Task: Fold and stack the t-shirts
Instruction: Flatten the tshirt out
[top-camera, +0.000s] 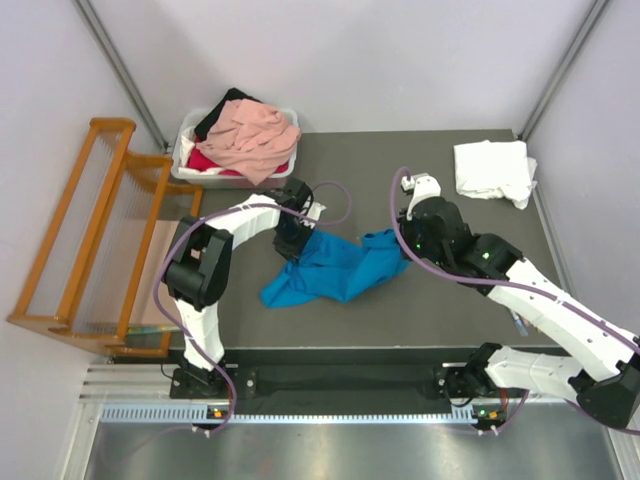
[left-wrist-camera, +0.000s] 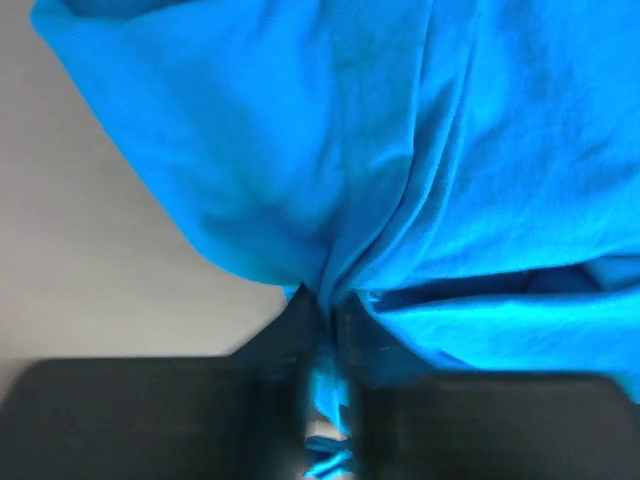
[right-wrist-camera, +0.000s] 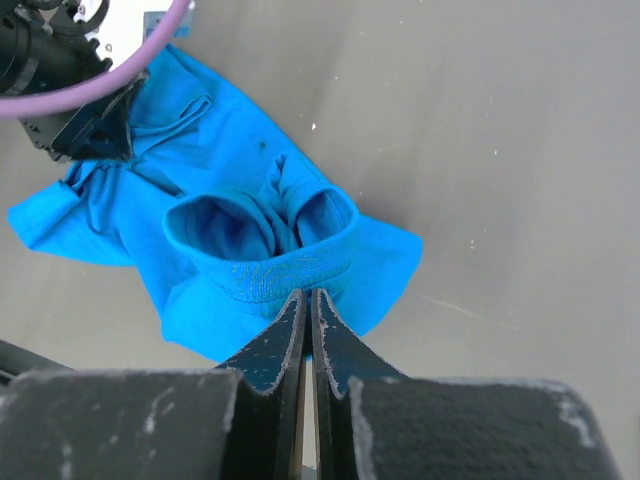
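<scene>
**Both my tools pinching a blue t-shirt in the middle of the surface**

A bright blue t-shirt (top-camera: 335, 268) lies crumpled near the middle of the dark grey surface (top-camera: 450, 310), stretched loosely between my two arms. My left tool (left-wrist-camera: 325, 310) is at the shirt's left, far side. Its fingers are drawn close together with a gathered fold of blue cloth caught between them, and creases fan out from that pinch. My right tool (right-wrist-camera: 308, 295) is at the shirt's right end. Its jaws are closed tight, with the tips on the ribbed edge of the collar, which stands up in an open loop just beyond them.

A white t-shirt (top-camera: 492, 170) sits folded in the far right corner of the surface, well apart from the blue one. At the far left corner is a white tub (top-camera: 185, 172) heaped with cloth: a salmon-pink t-shirt (top-camera: 255, 140) on top, with red and black cloth showing beneath. A wooden rack (top-camera: 100, 235) stands beside the left edge.
</scene>
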